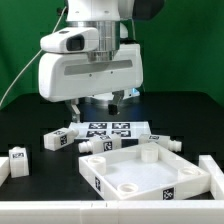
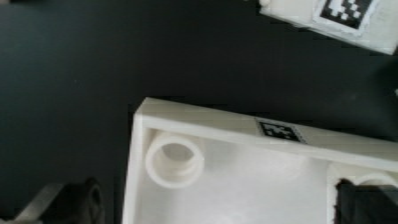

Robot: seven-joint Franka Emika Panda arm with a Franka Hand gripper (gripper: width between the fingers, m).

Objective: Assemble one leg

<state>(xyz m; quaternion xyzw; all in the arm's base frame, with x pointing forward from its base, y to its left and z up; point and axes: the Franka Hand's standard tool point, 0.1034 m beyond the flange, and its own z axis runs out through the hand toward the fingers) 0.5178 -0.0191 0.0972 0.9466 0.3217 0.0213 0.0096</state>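
in the exterior view the gripper hangs over the black table, above the left corner of the big white panel. its two dark fingers stand wide apart with nothing between them. one leg lies on its side just beside the marker board's end, on the exterior view's left. a second leg lies between the marker board and the big white panel. a third leg rests near the panel's far corner on the exterior view's right. a fourth leg sits well apart on the exterior view's left. none of them touches the fingers. in the wrist view the gripper looks down on a corner of the panel, with a round socket in it and a small tag on its rim. the blurred fingertips are spread wide and grip nothing. a white tagged piece shows at the picture's edge; i cannot tell whether it is a leg or the board.
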